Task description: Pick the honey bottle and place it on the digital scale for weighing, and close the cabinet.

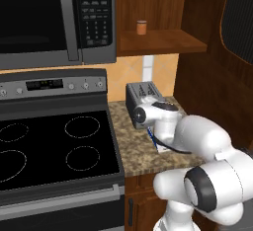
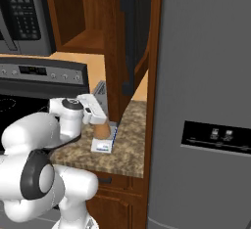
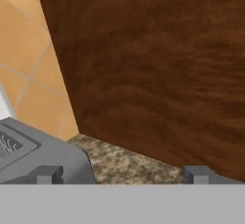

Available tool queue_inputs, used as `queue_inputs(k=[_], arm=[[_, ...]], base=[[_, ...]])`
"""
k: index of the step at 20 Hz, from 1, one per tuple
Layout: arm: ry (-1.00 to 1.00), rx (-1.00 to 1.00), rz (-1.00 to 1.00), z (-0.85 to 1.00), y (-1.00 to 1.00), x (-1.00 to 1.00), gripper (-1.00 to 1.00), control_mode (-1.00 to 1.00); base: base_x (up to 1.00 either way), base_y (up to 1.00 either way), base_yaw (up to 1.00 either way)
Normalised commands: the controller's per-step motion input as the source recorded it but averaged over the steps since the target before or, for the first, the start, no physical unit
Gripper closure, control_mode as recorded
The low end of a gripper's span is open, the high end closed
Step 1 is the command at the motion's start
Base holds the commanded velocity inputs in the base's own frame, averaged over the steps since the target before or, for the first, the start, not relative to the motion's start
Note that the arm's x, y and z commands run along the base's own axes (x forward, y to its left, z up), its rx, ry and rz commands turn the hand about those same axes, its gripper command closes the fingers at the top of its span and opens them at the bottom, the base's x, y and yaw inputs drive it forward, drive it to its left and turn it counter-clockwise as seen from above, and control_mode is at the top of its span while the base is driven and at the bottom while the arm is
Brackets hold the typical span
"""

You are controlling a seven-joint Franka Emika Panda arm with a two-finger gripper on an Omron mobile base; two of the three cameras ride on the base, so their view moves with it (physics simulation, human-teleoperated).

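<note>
The honey bottle point(image 2: 101, 131), tan and ribbed, stands upright on the digital scale point(image 2: 103, 146), a small white platform with a blue edge on the granite counter. A corner of the scale point(image 1: 154, 139) peeks out beside my wrist in the left base view. My gripper point(image 2: 97, 117) hovers just above the bottle. In the hand view my gripper point(image 3: 123, 173) is open, with its fingertips point(image 3: 48, 174) wide apart and nothing between them. The cabinet point(image 1: 160, 37) stands open, its door point(image 1: 239, 22) swung out to the right.
A grey toaster point(image 1: 140, 96) sits behind the scale against the tiled wall. A small orange jar point(image 1: 142, 27) stands on the cabinet shelf. The microwave point(image 1: 54, 18) and stove point(image 1: 54, 146) are to the left, and a grey fridge point(image 2: 206, 101) is to the right.
</note>
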Motion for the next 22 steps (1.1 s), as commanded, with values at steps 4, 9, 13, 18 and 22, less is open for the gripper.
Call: queue_inputs(k=[4, 9, 13, 18, 22], arm=[[-0.13, 0.0, 0.0, 0.55, 0.0, -0.28, -1.0, -1.0], [-0.11, 0.02, 0.01, 0.83, 0.05, -0.64, -1.0, -1.0], [-0.04, 0.14, 0.02, 1.0, 0.16, -0.79, -1.0, -1.0], [-0.06, 0.34, 0.0, 0.99, 0.14, -0.9, -1.0, -1.0], [0.0, 0.42, 0.0, 0.89, 0.21, -0.99, -1.0, -1.0]], base=[[0.0, 0.0, 0.0], [0.0, 0.0, 0.0], [0.0, 0.0, 0.0], [0.0, 0.0, 0.0], [0.0, 0.0, 0.0]])
